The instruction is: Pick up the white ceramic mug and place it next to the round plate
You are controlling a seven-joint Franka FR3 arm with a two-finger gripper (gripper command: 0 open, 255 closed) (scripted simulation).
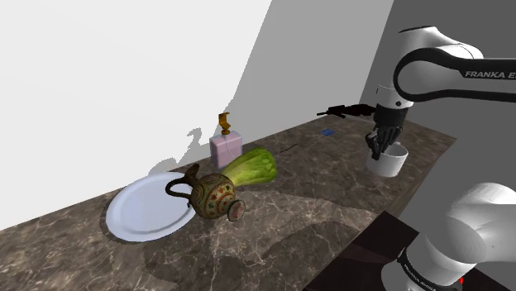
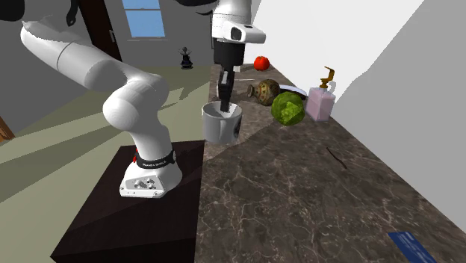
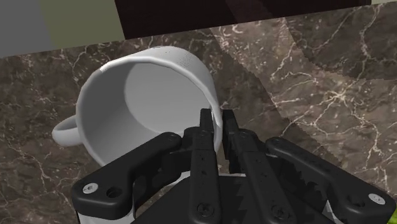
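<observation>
While the white mug [image 3: 153,89] stands by the marbled table's [image 1: 314,217] edge, we see the claw [image 3: 217,122] narrowed onto its wall, one finger inside, well apart from the plate [image 1: 140,217].

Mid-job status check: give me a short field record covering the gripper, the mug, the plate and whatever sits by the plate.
gripper: shut on the mug wall, one finger inside, one outside
mug: white, upright, near the counter edge by the stand
mug lifted: cannot tell
plate: white, round, at the shoulder view's left, far from the mug
by the plate: ornate jug at its rim, green lettuce behind the jug
placement: not yet done
</observation>
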